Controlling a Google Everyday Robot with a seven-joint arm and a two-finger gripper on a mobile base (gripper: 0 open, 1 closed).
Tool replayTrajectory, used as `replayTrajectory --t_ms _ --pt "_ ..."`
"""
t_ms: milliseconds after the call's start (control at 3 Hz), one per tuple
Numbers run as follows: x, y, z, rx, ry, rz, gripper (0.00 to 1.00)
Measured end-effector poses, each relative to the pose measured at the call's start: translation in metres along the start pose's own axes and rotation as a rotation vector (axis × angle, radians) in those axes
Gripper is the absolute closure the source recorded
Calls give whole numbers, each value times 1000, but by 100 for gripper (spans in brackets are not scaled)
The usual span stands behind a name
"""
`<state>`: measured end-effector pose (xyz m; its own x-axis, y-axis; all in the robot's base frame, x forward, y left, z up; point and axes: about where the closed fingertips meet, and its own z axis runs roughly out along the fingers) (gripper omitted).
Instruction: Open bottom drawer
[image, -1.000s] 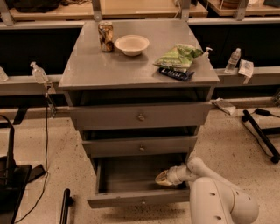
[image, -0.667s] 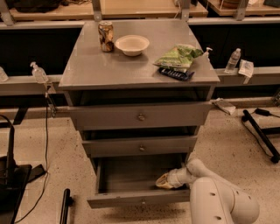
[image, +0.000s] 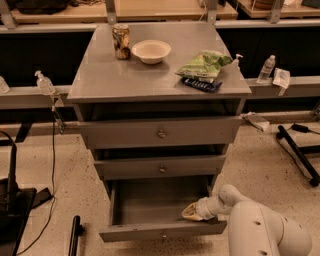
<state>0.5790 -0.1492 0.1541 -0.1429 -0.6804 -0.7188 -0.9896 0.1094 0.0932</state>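
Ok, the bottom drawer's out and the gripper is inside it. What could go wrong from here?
The gripper sits inside the grey metal bottom drawer, near its right front corner; withdrawing sideways could catch the drawer wall and drag it crooked.
Rising carelessly, the arm might knock the grey middle drawer front above.
Any jolt could topple the tall can on the cabinet top.

The robot's arm (image: 260, 227) wore smooth, glossy off-white shells: one bulky rounded segment, then a ball-like joint, then a slimmer pale wrist with a faint ring. Its claw (image: 192, 212) was a duller cream-tan and sat just inside the right front corner of the bottom drawer (image: 150, 207).
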Motion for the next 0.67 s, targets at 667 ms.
replayTrajectory --t_ms 667 --pt "-12 0 -7 18 -54 -62 100"
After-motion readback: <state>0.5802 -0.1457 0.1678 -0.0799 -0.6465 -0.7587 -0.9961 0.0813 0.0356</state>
